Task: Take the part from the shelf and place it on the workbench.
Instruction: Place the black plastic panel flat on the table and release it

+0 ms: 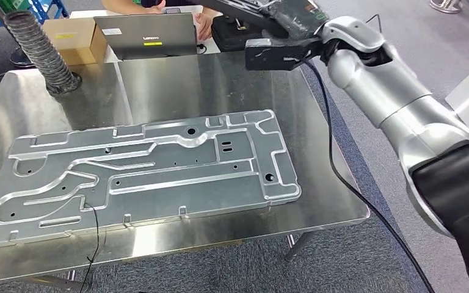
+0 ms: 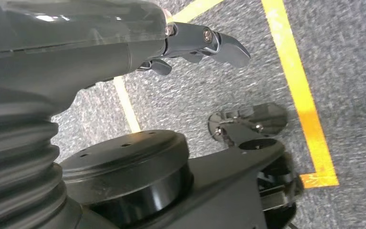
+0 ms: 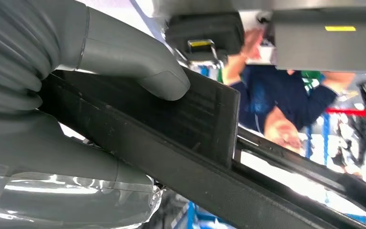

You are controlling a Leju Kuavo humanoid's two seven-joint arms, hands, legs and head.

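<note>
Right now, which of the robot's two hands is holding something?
The right hand: it grips a black part, held above the workbench. The left hand hangs over the floor, holding nothing.

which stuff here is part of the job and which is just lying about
Part of the job:
- black part, held in the right hand
- steel workbench, where it goes

Just lying about:
- large machined metal plate flat on the workbench
- laptop
- cardboard box
- grey ribbed hose
- black case
</note>
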